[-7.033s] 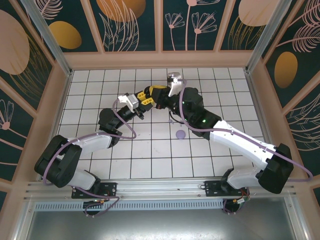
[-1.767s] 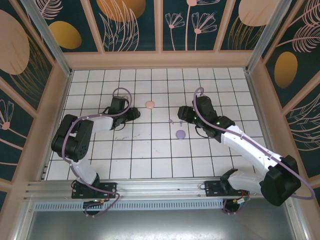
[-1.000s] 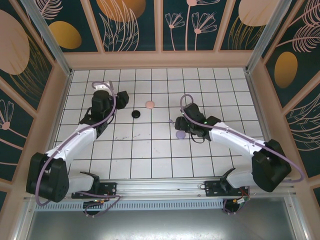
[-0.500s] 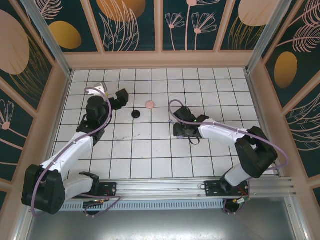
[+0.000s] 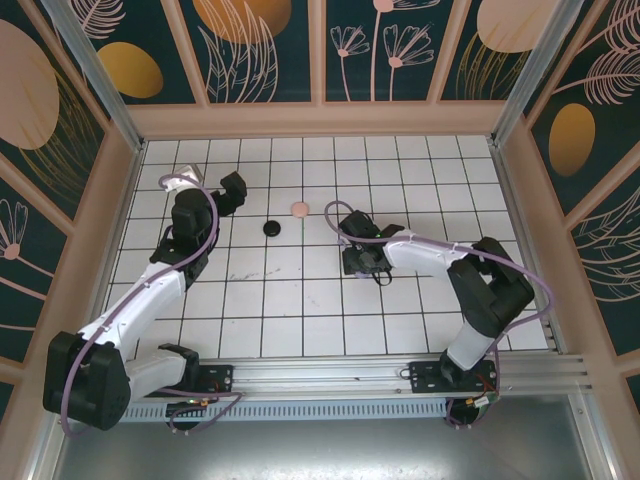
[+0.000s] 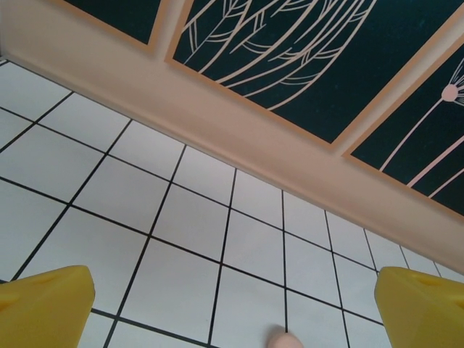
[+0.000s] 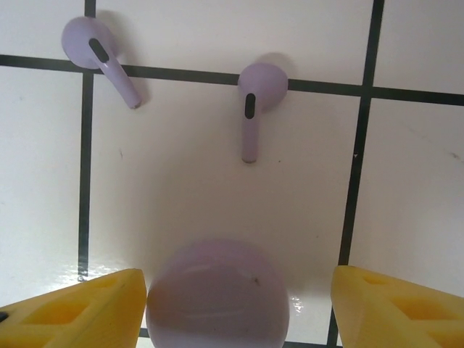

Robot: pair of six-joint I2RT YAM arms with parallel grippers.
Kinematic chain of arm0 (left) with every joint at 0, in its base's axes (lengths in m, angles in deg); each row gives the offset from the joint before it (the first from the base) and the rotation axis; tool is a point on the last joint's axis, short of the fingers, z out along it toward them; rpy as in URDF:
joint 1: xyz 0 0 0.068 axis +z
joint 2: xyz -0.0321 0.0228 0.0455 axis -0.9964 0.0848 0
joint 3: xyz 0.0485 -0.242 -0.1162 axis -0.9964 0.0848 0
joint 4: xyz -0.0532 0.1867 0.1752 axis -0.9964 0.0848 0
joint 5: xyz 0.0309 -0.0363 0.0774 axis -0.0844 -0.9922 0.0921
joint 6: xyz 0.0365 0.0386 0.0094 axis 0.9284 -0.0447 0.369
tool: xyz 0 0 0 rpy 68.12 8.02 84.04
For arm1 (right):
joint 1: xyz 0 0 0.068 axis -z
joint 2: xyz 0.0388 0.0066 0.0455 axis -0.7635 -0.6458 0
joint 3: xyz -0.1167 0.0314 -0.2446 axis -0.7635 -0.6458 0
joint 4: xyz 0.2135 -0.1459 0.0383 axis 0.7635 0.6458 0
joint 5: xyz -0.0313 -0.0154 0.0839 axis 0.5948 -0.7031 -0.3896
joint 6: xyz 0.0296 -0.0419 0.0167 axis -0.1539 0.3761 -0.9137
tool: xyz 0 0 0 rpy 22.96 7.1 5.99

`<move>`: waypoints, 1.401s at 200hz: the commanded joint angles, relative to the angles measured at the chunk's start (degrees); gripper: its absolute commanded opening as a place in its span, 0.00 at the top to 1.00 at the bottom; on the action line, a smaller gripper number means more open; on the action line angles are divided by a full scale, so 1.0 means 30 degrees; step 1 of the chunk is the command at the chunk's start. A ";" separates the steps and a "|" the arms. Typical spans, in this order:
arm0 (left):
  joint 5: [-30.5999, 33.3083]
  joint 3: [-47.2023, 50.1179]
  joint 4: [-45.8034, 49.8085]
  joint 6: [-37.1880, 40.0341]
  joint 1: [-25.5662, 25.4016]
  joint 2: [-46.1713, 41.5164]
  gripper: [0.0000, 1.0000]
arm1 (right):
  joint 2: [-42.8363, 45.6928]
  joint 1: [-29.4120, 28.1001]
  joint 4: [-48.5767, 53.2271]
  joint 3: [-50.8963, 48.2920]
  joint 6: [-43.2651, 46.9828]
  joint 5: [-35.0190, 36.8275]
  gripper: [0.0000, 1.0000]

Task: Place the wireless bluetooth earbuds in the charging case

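The right gripper [image 5: 358, 262] is lowering over the lavender case [image 7: 217, 297], jaws standing partly open astride it, while both lavender earbuds [image 7: 253, 101] are lying loose just beyond it. The left gripper [image 5: 232, 187] is pulling back far to that case's left, jaws now spreading wide and empty, so the lavender set is probably being worked next.

table [image 7: 413, 43]: earbud [image 7: 101, 54] | second earbud [image 7: 252, 105] beside it | round case [image 7: 217, 301] nearer, between fingers [image 7: 80, 308] of right hand [image 7: 235, 308]
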 commanded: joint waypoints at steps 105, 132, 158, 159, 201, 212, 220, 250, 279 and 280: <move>0.1965 0.0881 -0.0002 0.0665 0.0038 -0.0962 0.01 | -0.1489 -0.0289 0.0239 0.0480 0.0670 -0.1097 0.38; 0.1767 0.0628 0.0162 0.0718 0.0026 -0.0660 0.01 | -0.1583 -0.0511 0.0179 0.0380 0.0559 -0.1257 0.40; 0.1860 0.0656 -0.0028 0.0249 0.0028 -0.0684 0.01 | -0.1589 -0.0735 0.0187 0.0199 0.0472 -0.1287 0.40; 0.1880 0.0671 -0.0044 0.0213 0.0026 -0.0689 0.01 | -0.1595 -0.0743 0.0180 0.0190 0.0458 -0.1299 0.40; 0.1908 0.0404 0.0243 -0.0747 0.0021 -0.0842 0.01 | -0.1555 -0.0780 0.0028 -0.0281 0.0442 -0.1311 0.40; 0.2185 0.0284 0.0442 -0.0995 0.0024 -0.0769 0.01 | -0.1519 -0.0779 -0.0035 -0.0367 0.0443 -0.1355 0.41; 0.2573 0.0199 0.0601 -0.1336 0.0031 -0.0697 0.01 | -0.1512 -0.0779 -0.0111 -0.0435 0.0443 -0.1397 0.43; 0.2294 -0.0126 0.0863 -0.1466 0.0017 -0.0157 0.01 | -0.1432 -0.0769 -0.0284 -0.0485 0.0254 -0.1566 0.54; 0.0181 0.0336 -0.0370 -0.1116 0.0025 0.0276 0.04 | -0.0971 -0.0780 -0.0439 -0.0328 -0.0188 -0.1854 0.60; 0.0058 0.0350 -0.0464 -0.1099 0.0025 0.0304 0.04 | -0.0935 -0.0780 -0.0455 -0.0322 -0.0209 -0.1861 0.60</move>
